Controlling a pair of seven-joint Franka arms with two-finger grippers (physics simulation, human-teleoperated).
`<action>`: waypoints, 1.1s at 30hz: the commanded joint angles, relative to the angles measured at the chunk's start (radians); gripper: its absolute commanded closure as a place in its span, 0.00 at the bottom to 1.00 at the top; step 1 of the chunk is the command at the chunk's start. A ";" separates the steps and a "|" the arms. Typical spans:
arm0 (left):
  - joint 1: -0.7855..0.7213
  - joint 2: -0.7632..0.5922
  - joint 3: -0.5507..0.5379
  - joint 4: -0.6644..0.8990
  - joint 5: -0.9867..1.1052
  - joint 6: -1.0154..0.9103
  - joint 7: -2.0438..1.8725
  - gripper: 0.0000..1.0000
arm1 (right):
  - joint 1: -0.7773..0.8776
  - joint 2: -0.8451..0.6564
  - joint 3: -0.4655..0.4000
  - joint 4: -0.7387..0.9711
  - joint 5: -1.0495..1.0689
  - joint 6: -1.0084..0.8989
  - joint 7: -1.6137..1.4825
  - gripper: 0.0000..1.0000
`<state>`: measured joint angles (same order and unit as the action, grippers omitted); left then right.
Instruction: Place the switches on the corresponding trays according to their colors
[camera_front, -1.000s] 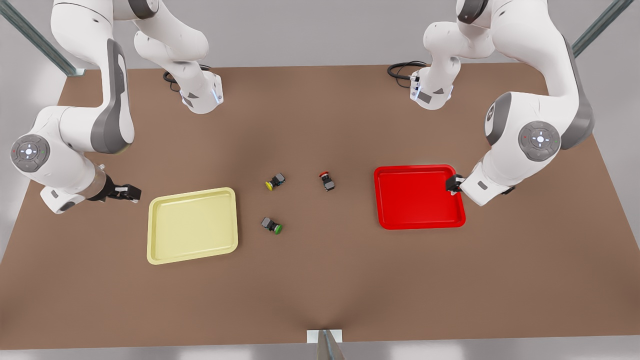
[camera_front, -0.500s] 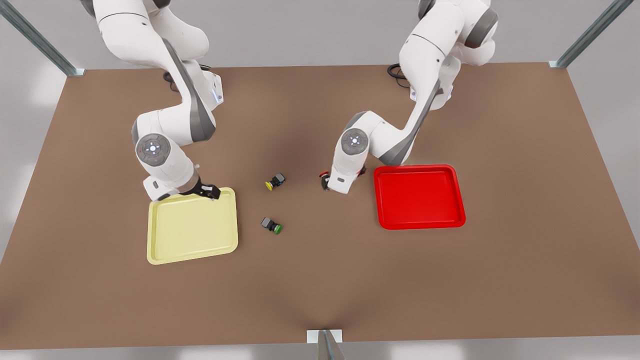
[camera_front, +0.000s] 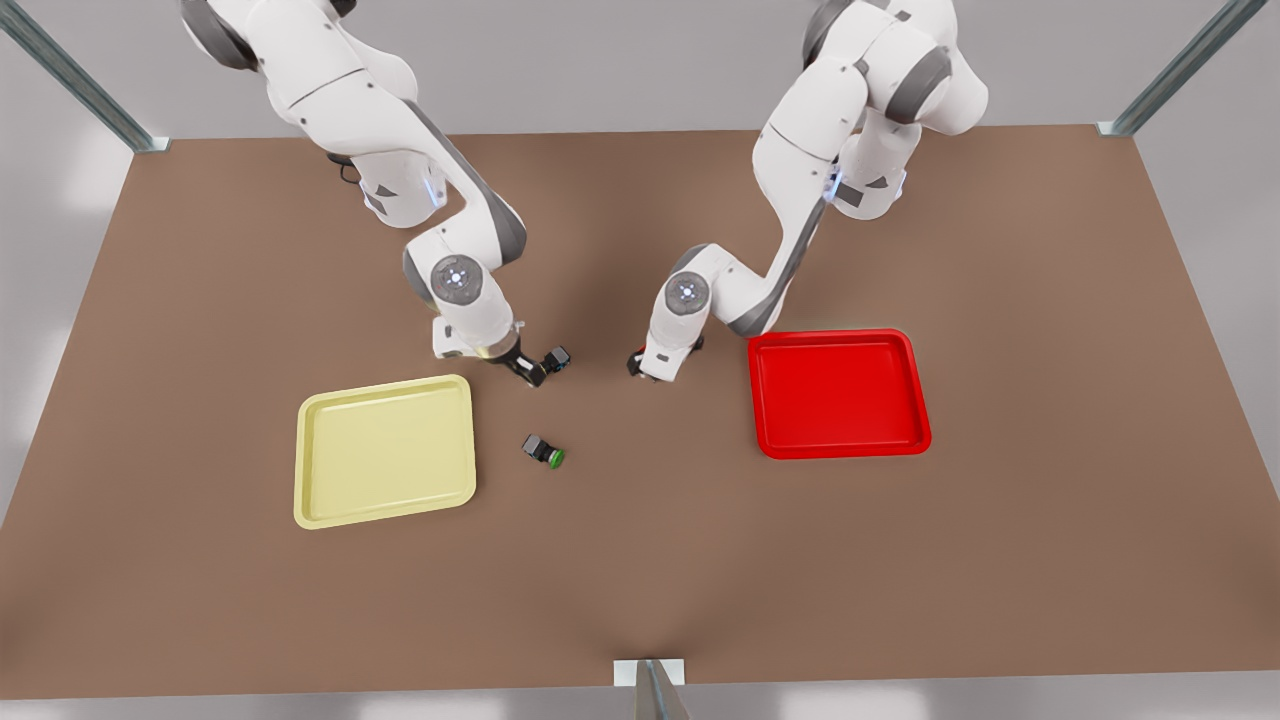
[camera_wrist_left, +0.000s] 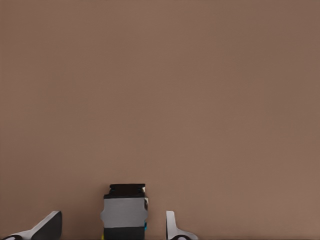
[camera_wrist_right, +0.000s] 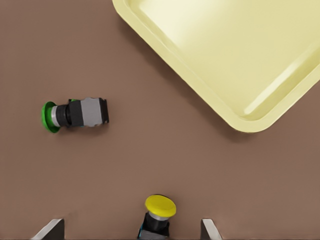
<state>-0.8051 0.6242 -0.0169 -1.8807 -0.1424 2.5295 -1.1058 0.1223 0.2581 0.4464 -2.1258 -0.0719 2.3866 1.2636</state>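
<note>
Right gripper (camera_front: 532, 372): positioned low over the tabletop (camera_front: 640, 560), at the front view's left of centre. Jaws spread, one on each side of the yellow switch (camera_front: 555, 358), with a gap on both sides in the right wrist view (camera_wrist_right: 131, 226).

Yellow switch (camera_wrist_right: 159, 212): lies on its side on the tabletop, cap pointing toward the yellow tray (camera_front: 385, 450).

Left gripper (camera_front: 636, 368): positioned low, just beside the red tray (camera_front: 838, 395) on its side toward the table centre. Jaws spread. In the left wrist view (camera_wrist_left: 110, 221) they flank the red switch (camera_wrist_left: 125, 210), which shows its grey and black body; the cap colour cannot be told there.

Green switch (camera_front: 544, 451): lies on its side on the tabletop, near the yellow tray's edge.

All three switches lie on the tabletop, outside both trays.
</note>
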 joint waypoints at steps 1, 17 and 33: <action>-0.005 0.002 0.000 0.000 -0.003 0.000 0.000 0.00 | 0.019 0.010 0.003 0.013 0.001 -0.007 0.002 0.00; -0.006 0.005 0.002 -0.006 -0.003 -0.012 -0.002 0.43 | 0.096 0.176 0.005 -0.036 -0.008 0.104 0.283 0.00; -0.006 0.011 0.002 -0.006 -0.003 -0.008 -0.002 0.48 | 0.103 0.242 0.003 -0.071 -0.014 0.206 0.290 0.33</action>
<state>-0.8115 0.6350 -0.0153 -1.8868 -0.1380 2.5214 -1.1100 0.2248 0.5001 0.4494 -2.1967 -0.0859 2.5924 1.5539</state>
